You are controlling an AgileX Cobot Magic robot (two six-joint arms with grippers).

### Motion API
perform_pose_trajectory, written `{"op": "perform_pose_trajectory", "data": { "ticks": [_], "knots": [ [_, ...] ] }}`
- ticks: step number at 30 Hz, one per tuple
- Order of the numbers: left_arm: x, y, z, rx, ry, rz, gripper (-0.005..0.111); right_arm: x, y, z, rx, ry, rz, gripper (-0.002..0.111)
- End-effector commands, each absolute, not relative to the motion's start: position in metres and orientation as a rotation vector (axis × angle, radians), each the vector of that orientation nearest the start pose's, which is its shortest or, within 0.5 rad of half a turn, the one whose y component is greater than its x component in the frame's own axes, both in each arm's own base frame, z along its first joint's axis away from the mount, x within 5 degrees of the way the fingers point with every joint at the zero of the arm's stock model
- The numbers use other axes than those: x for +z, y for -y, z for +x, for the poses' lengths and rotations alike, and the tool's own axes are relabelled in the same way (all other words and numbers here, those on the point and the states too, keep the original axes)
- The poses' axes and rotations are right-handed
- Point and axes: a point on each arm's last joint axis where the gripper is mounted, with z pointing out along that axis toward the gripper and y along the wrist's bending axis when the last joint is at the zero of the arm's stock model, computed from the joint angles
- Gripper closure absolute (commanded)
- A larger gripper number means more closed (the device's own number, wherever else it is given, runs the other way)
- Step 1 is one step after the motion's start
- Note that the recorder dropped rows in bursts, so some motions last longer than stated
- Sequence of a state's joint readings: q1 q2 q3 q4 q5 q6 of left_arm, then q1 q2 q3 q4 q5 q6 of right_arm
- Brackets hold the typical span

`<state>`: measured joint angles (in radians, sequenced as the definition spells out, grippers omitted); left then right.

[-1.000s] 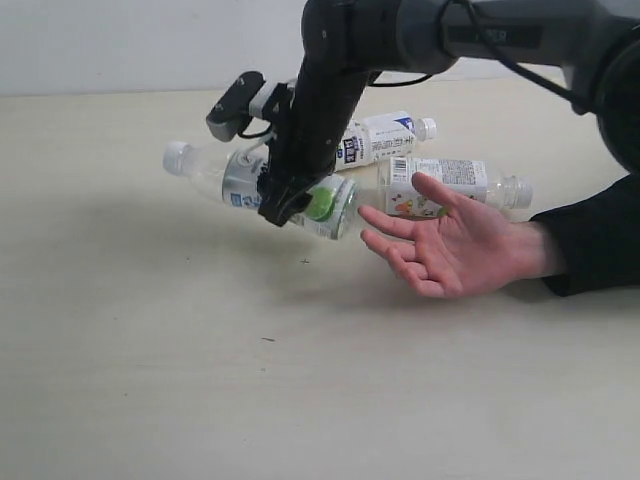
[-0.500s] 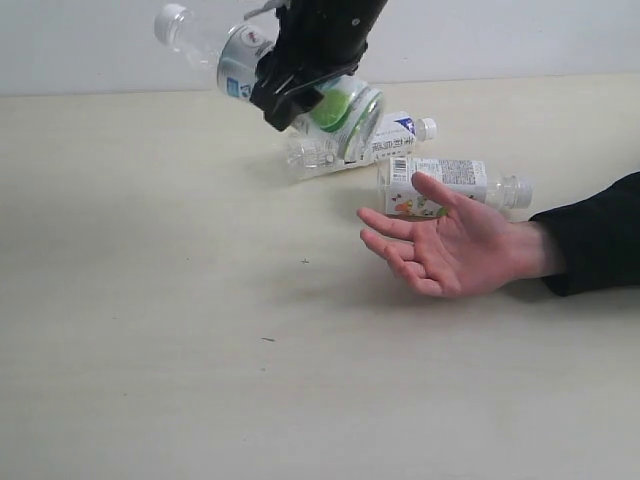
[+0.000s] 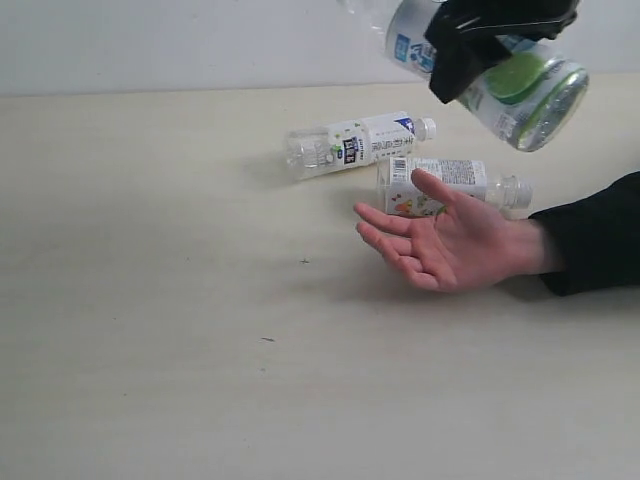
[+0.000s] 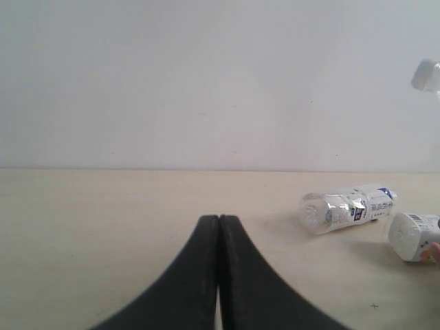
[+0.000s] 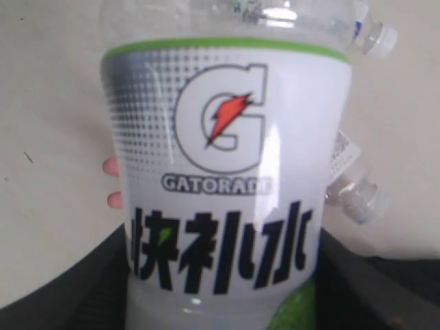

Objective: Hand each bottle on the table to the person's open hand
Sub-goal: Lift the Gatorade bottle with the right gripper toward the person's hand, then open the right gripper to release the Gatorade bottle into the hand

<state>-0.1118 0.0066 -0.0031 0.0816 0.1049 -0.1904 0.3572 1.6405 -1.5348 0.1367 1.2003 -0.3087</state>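
One Gatorade bottle (image 3: 515, 85) aloft, the open hand (image 3: 450, 245) waiting below

Across the wide pale table (image 3: 150, 350), only three of the bottles show in these views. A fourth is nowhere to be seen. The person's hand rests low over the tabletop on the right, palm up and fingers spread, with a black sleeve at the wrist.

The Gatorade bottle, with its white and lime-green label, hangs tilted in the air higher than the hand and off toward the sleeve side. It touches neither palm nor table. The right gripper (image 3: 470, 50) is clamped around its middle, black jaws on either side of the label.

Two others lie on their sides, well clear of the grip. The blue-labelled bottle (image 3: 360, 143) is farther back. The white-labelled bottle (image 3: 445, 180) sits just behind the fingers.

The left gripper (image 4: 218, 275) is high over the bare tabletop with its jaws pressed together on nothing.

By my reading the step in hand is the carry, with the handover not yet made. The next move calls for bringing the bottle down over the palm, laying it there gently, and letting go only once the hand bears it
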Motion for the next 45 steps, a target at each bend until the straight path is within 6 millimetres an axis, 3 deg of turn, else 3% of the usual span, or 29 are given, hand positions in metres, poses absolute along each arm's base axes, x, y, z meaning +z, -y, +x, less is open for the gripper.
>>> {"op": "perform_pose_trajectory", "data": {
  "ticks": [1, 3, 8, 14, 21, 32, 40, 45],
  "knots": [
    [0.204, 0.005, 0.056, -0.163, -1.584, -0.004, 0.106, 0.347, -0.112, 0.289, 0.202, -2.634, -0.771, 0.108],
    [0.204, 0.005, 0.056, -0.163, -1.584, -0.004, 0.106, 0.337, -0.113, 0.284, 0.248, -2.669, -0.767, 0.108],
    [0.204, 0.005, 0.056, -0.163, -1.584, -0.004, 0.106, 0.288, -0.119, 0.283, 0.344, -2.835, -0.759, 0.108],
    [0.204, 0.005, 0.056, -0.163, -1.584, -0.004, 0.106, 0.260, -0.127, 0.305, 0.339, -2.854, -0.661, 0.108],
    [0.204, 0.005, 0.056, -0.163, -1.584, -0.004, 0.106, 0.219, -0.123, 0.303, 0.301, -2.841, -0.620, 0.108],
    [0.204, 0.005, 0.056, -0.163, -1.584, -0.004, 0.106, 0.206, -0.121, 0.298, 0.300, -2.859, -0.603, 0.108],
    [0.204, 0.005, 0.056, -0.163, -1.584, -0.004, 0.106, 0.178, -0.123, 0.305, 0.285, -2.928, -0.604, 0.108],
    [0.204, 0.005, 0.056, -0.163, -1.584, -0.004, 0.106, 0.173, -0.124, 0.306, 0.286, -2.947, -0.605, 0.093]
  ]
}}
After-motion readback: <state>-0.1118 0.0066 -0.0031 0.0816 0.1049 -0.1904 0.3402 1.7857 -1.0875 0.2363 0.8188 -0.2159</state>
